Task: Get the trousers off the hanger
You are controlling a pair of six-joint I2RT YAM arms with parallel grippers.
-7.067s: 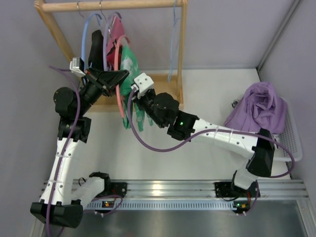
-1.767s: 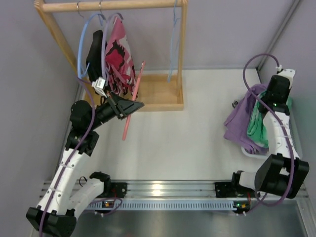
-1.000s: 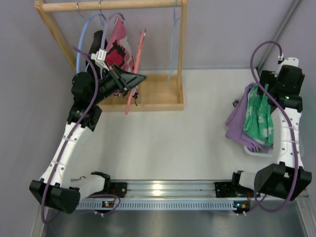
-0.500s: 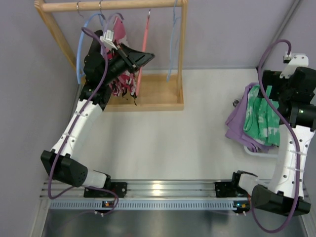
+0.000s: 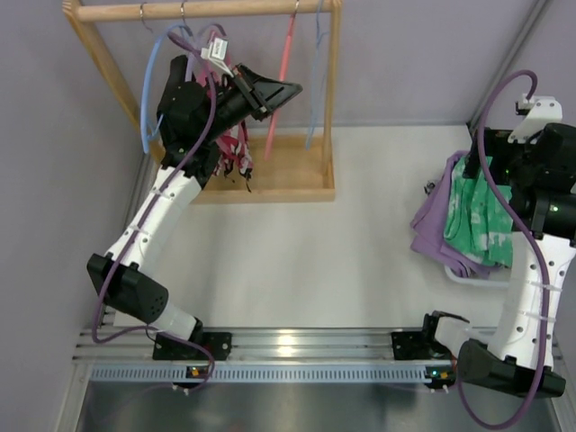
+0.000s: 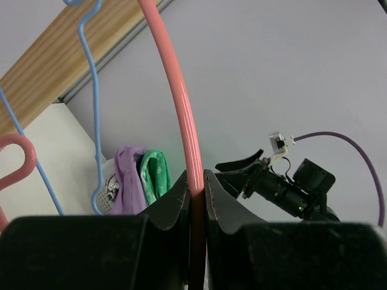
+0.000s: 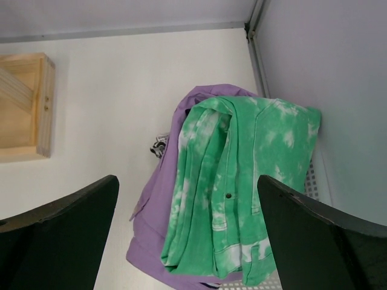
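Clamped shut in the left pincer [image 6: 195, 181], both black jaws pressed against it: the hanger [image 6: 182, 109], a thin, smooth, glossy salmon-pink plastic rod bent in a rounded curve, bare of cloth. Above that pincer, the hanger's upper end at the round wooden rail [image 5: 207, 9] of a pale timber rack [image 5: 333, 90], seemingly hooked over it. Just left of the pincer in the wrist view, a slim light blue hanger [image 6: 95, 121] with a wavy, wire-like outline. Back from the pincer's tips, beside the left arm in the overhead view, a pink-and-black patterned garment [image 5: 236, 148] hanging in soft strips and folds.

Spread wide and holding nothing: the right pincer [image 7: 186, 181], up above the far right side of the white desk [image 5: 342, 234]. Straight beneath it, framed between its two dark matte fingers [image 7: 60, 223]: the trousers [image 7: 242, 181], soft bright green cloth mottled with whitish blotches, folded lengthwise, with stitched seams and one small dark round stud. Under the trousers, a rumpled plain purple cloth [image 7: 157, 217], both heaped on a white perforated basket [image 5: 477, 279] against the grey wall. All of this well apart from the left pincer and the hanger, on the opposite side of the desk.
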